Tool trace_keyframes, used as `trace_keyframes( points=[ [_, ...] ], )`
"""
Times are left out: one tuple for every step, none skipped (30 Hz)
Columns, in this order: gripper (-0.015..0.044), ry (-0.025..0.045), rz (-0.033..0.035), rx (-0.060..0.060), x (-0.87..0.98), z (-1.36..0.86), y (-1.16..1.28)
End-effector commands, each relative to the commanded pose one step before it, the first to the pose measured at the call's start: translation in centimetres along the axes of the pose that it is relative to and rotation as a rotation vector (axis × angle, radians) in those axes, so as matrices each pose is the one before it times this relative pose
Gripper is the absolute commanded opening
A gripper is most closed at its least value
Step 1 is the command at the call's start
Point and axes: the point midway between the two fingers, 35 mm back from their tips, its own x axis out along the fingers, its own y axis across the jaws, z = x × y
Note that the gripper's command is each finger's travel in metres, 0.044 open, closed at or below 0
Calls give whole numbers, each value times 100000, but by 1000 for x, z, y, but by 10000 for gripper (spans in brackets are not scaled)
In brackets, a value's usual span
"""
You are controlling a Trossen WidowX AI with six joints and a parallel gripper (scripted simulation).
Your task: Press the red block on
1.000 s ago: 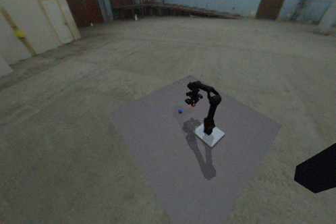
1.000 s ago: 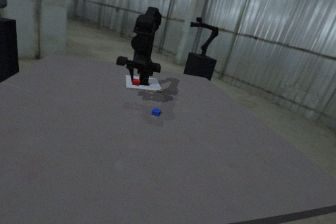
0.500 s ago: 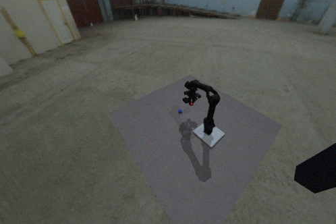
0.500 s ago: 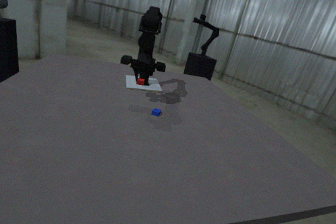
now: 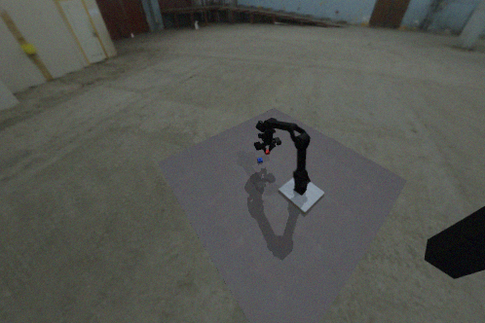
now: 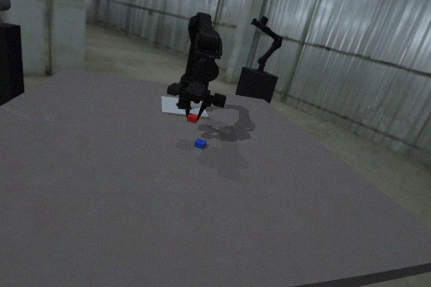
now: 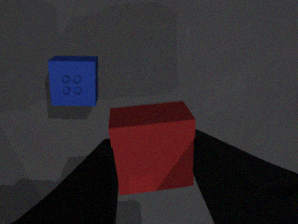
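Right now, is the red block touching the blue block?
Apart: the wrist view plainly shows grey surface between the red block and the blue block.

From where I stand, the top view is taken from high up and rather far away. It looks down at a slant, so the whole arm (image 5: pixel 301 161) (image 6: pixel 203 46) is small in it, and the far walls are also seen. The exterior view is set lower and nearer, past the side where the blue block (image 5: pixel 260 160) (image 6: pixel 200 143) (image 7: pixel 73 82) lies, and it faces back toward the white base plate (image 5: pixel 314 200) (image 6: pixel 169 105). The wrist view is the nearest one: it looks from the gripper (image 5: pixel 267 150) (image 6: pixel 193 118) (image 7: pixel 154 155) down at the table surface (image 5: pixel 214 178) (image 6: pixel 151 206) (image 7: pixel 235 70). The top and exterior views share the arm and its base plate; the exterior and wrist views share both blocks.
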Motion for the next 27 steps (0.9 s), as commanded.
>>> trace_keyframes(
  points=[
    [0,-678,-38,4170,596,639,1367],
    [0,-53,50,1249,198,100,408],
    [0,-52,51,1249,201,88,412],
    [0,-51,53,1249,203,77,415],
    [0,-47,55,1243,205,40,424],
    [0,-46,56,1247,208,28,427],
    [0,-45,58,1245,210,15,429],
    [0,-35,48,1003,170,3,347],
    [0,-20,29,602,103,-3,208],
    [0,-7,10,201,34,-2,69],
    [0,0,0,0,72,-3,4],
    [0,1,1,0,216,-9,12],
    [0,2,1,0,360,-19,19],
    [0,2,1,0,455,-30,20],
    [0,3,0,0,454,-36,16],
    [0,3,0,0,357,-33,10],
    [0,2,0,0,214,-22,5],
    [0,1,0,0,71,-8,1],
    [0,0,0,0,0,0,0],
    [0,0,0,0,0,0,0],
    [0,0,0,0,27,0,0],
    [0,0,0,0,82,1,0],
    [0,0,0,0,136,0,0],
    [0,0,-1,0,165,0,-1],
    [0,0,-1,0,165,-1,-1],
    [0,0,-1,0,165,-2,-2],
    [0,0,-1,0,165,-3,-2]
  ],
)
